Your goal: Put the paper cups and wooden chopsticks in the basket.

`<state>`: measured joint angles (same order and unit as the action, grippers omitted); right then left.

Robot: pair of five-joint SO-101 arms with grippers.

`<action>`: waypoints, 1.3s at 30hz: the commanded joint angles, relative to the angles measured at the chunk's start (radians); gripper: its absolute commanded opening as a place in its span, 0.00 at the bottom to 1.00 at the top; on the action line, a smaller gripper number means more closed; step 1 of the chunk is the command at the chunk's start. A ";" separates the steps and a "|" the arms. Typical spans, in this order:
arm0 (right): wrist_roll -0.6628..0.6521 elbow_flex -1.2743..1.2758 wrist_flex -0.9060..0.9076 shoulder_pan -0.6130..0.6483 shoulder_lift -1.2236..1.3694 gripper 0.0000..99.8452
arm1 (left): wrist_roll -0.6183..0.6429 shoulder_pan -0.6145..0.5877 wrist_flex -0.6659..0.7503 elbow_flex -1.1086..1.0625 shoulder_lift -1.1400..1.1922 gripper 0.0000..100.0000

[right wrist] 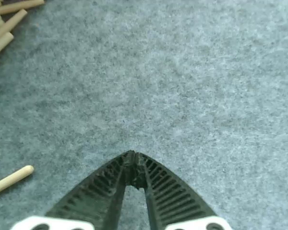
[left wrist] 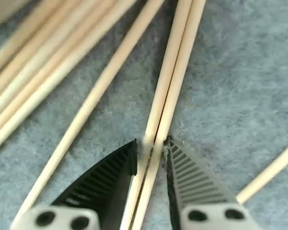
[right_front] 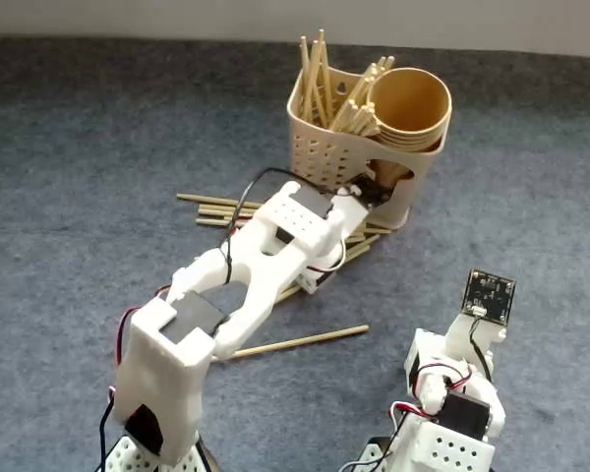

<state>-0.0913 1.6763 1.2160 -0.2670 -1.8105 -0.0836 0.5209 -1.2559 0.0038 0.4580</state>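
Wooden chopsticks lie in a pile on the grey carpet at the foot of the basket, and your left arm is stretched out over them. Your left gripper is partly open around a pair of chopsticks lying side by side, one fingertip on each side of the pair. More chopsticks fan out just beside them on the carpet. In the basket you already have a stack of paper cups, with a bundle of upright chopsticks leaning next to it. A single loose chopstick lies apart from the pile, between your two arms. Your right gripper is closed with its tips meeting, holding nothing, above bare carpet.
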 commanded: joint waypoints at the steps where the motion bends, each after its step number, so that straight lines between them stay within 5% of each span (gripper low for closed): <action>1: 0.000 0.153 0.005 -0.010 -0.005 0.01 | -0.009 0.012 -0.015 0.120 0.082 0.10; 12: 0.000 0.153 0.005 -0.010 -0.005 0.01 | -0.011 0.013 -0.295 0.475 0.331 0.00; 39: 0.000 0.153 0.005 -0.010 -0.005 0.01 | -0.011 0.064 -0.456 0.444 0.223 0.00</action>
<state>-0.0913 1.6763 1.2160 -0.2670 -1.8105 -0.0836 0.5409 -1.6778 0.4457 0.7495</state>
